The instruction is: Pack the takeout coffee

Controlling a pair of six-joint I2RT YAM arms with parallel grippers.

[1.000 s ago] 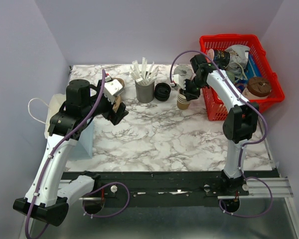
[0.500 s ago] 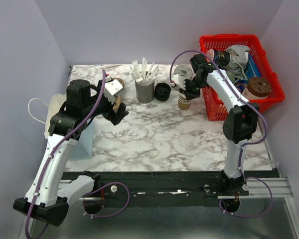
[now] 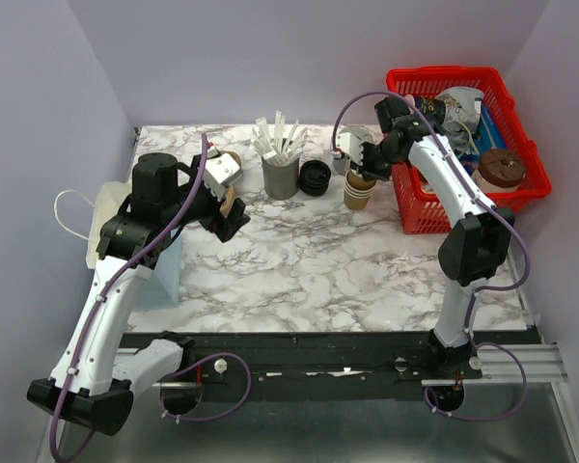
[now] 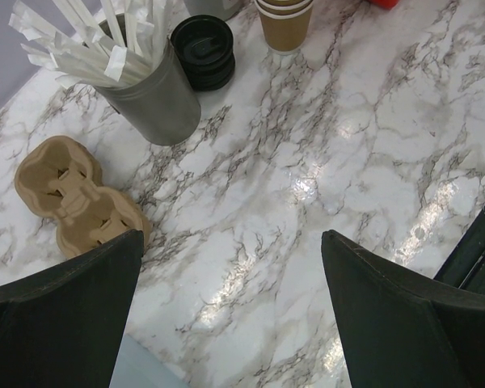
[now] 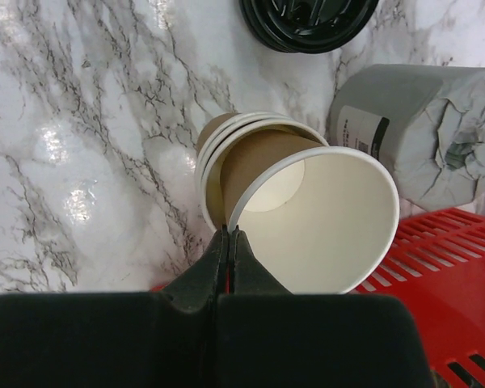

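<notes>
Right arm has pulled back, tipping the top tan paper cup (image 5: pixel 323 210) off the cream-and-tan cup stack (image 3: pixel 358 196), back right of the surface (image 3: pixel 299 260).
Right gripper (image 5: pixel 229 234) pinches its rim; left gripper (image 4: pixel 232 238) open, empty. No lid yet, black plastic lid stack (image 4: pixel 204 50) untouched: early stage.

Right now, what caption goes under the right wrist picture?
Right gripper pinches the rim of the top paper cup, tilted on the cup stack, near black lids.

I get bright, even light from above. The white-and-grey marble desk (image 4: pixel 307 190) throws small glare spots in both wrist views; the black right claw (image 5: pixel 229 236) is soft along its view's bottom edge.
</notes>
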